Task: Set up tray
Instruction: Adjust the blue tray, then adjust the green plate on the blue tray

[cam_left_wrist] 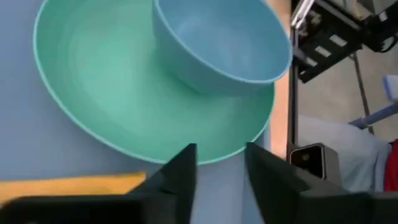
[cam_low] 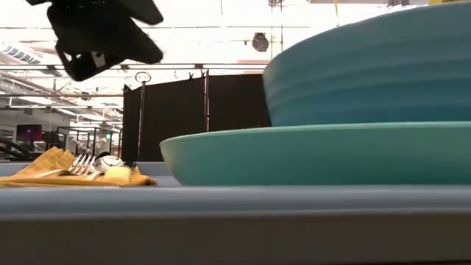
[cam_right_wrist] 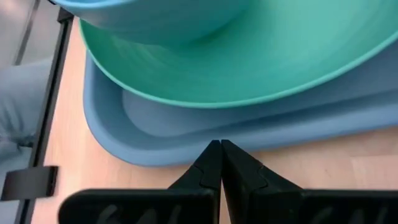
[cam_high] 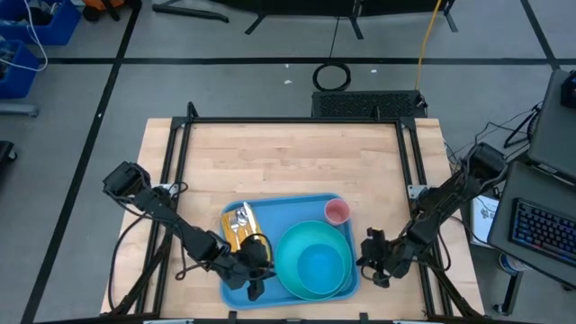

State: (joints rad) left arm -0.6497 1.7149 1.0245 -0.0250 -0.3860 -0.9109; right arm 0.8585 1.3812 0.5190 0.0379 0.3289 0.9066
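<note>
Tray [cam_low: 221, 221] rim crosses the bottom of the low view; my left gripper [cam_left_wrist: 217, 180] hovers part-open and empty beside the plate [cam_left_wrist: 124, 112], while my right gripper [cam_right_wrist: 219, 171] waits clenched outside.

Past my left jaws, the tray [cam_left_wrist: 37, 155] looks like smooth matt blue plastic. The plate [cam_left_wrist: 106, 106] on it is smooth turquoise plastic with a soft sheen, and so is the bowl [cam_left_wrist: 217, 43]. My own fingers [cam_left_wrist: 180, 180] are matt black. Below my right jaws, the bench [cam_right_wrist: 323, 168] is pale, satin-finished wood.
</note>
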